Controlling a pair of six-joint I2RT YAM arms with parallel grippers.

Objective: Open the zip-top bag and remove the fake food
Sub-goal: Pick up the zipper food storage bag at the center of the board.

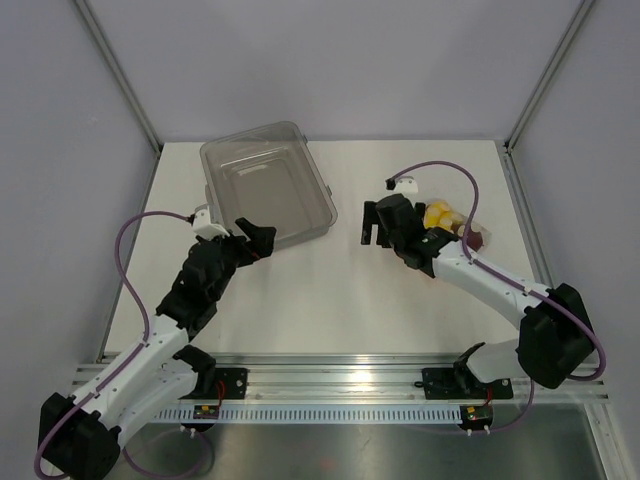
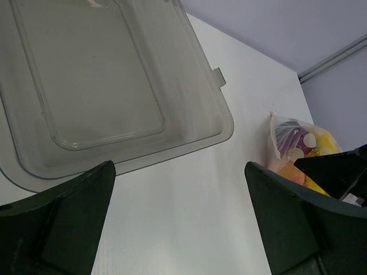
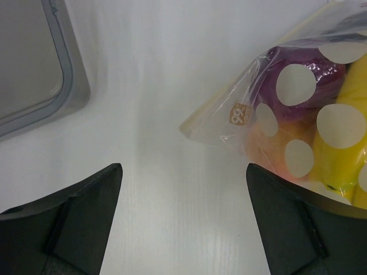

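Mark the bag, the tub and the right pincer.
bag [image 3: 292, 109]: right wrist view, middle of its dotted film.
tub [image 1: 265, 188]: top view, its bare floor.
right pincer [image 1: 374, 237]: top view, midway between its fingertips.

Bag [image 3: 252, 123]: a small pouch of clear, crinkled film printed with white dots and one small orange mark. It lies flat on the right half of the worktop [image 1: 330, 300], well apart from the near edge. One flat, pointed corner extends leftward in the right wrist view. Whether the zip is open cannot be told.

Fake food [image 2: 298, 150]: all visible pieces sit inside the bag, pressed together. There is a purple-red piece [image 3: 327, 71] at the far side, an orange piece [image 3: 269, 150] beside it nearer the corner, and a yellow piece [image 3: 351, 146] to the right. In the top view part of the bag is hidden.
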